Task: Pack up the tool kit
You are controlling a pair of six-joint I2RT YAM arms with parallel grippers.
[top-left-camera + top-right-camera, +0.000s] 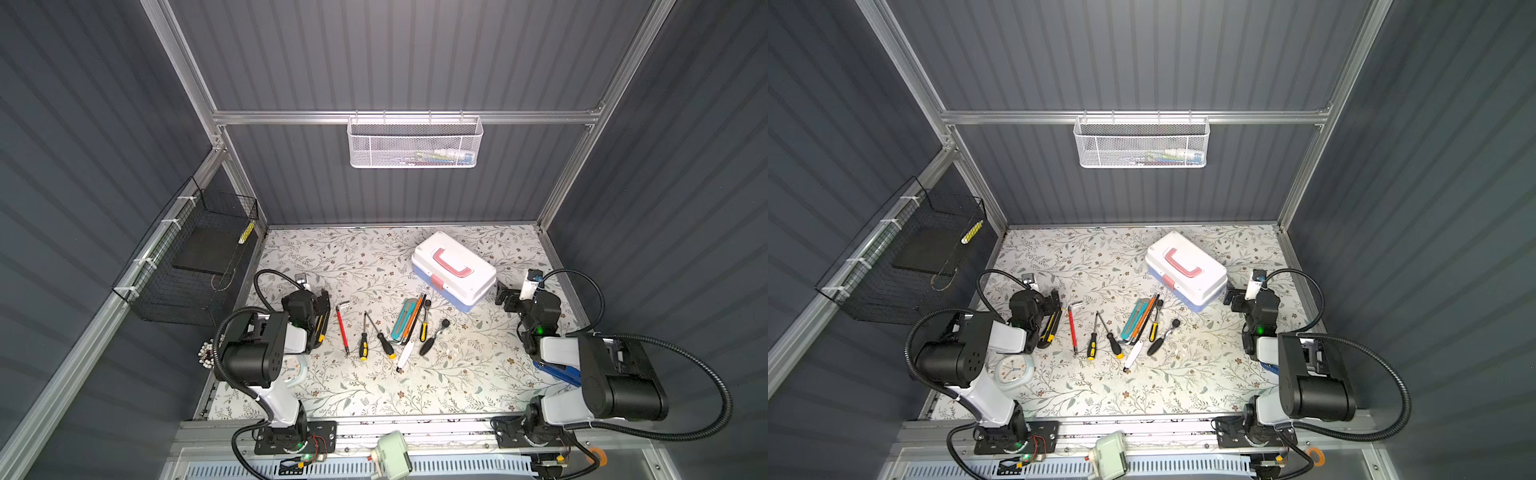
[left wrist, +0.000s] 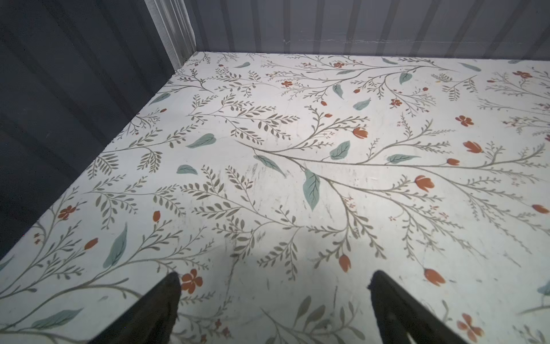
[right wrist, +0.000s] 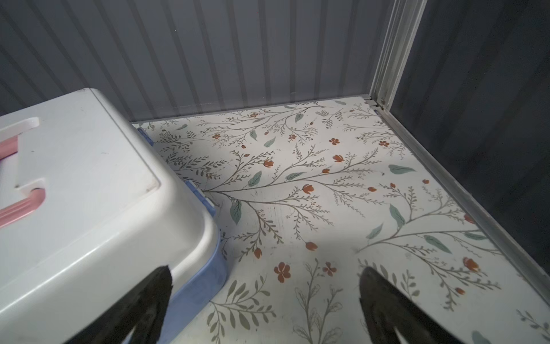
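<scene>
reference item: the tool box [image 1: 454, 270]. it stood on the floral table [image 1: 374, 395] with its white lid shut and its pink handle [image 1: 453, 262] folded flat.

far left of the tool box, the left gripper [image 2: 275, 278] hung over the table surface. its fingers were spread wide with nothing between them. the yellow utility knife [image 1: 1047, 330] lay just beside that arm, on the side toward the tool box.

closer to the tool box lay the red hex key [image 1: 342, 328]. after it came two black-yellow screwdrivers [image 1: 363, 345], their tips close together.

just in front of the tool box's left end lay a cluster of tools, among them:
- the teal utility knife [image 1: 402, 318]
- a small yellow-black ratchet
- a white-handled tool [image 1: 405, 355]
- the black-handled ratchet [image 1: 434, 337]

every tool lay outside the tool box.

the right gripper [image 3: 266, 271] sat just beside the tool box's near right corner. its fingers were spread wide and held nothing. contact with the tool box could not be determined.
</scene>
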